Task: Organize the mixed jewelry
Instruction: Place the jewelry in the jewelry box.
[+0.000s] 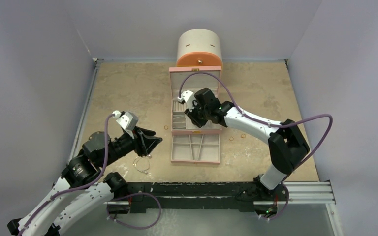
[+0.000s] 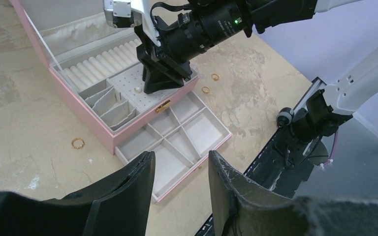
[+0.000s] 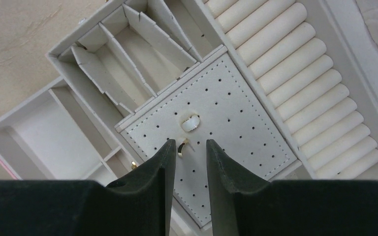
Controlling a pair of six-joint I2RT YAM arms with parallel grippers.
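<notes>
**Two robot arms work at an open pink jewelry box, with loose jewelry on the desk**

Seen from above, a pink jewelry box (image 1: pixel 195 132) sits open in the middle of a beige desk (image 1: pixel 128 88). Its lower drawer (image 1: pixel 187 161) is pulled out toward the arms. A round cream-and-orange cabinet (image 1: pixel 200 48) stands behind the box.

The right fingers (image 3: pixel 147 187) hover just above the perforated white pad (image 3: pixel 236 123) in the box's top tray. They are spread apart. A small gold piece (image 3: pixel 182 148) lies on the pad in the gap between them, close to one fingertip. Whether it touches that fingertip cannot be told. A pale stud (image 3: pixel 191 123) sits on the pad just beyond the gold piece. A row of cream ring rolls (image 3: pixel 285 64) runs beside the pad.

The left fingers (image 2: pixel 128 191) are also spread and pinch nothing. They hang over the desk to the left of the box.

A thin wire bangle (image 1: pixel 141 164) lies on the desk near the left fingers, to the left of the drawer. One gold ring (image 2: pixel 78 143) lies on the desk left of the box. Two more rings (image 2: pixel 215 76) (image 2: pixel 205 89) lie close together on the desk to its right.
</notes>
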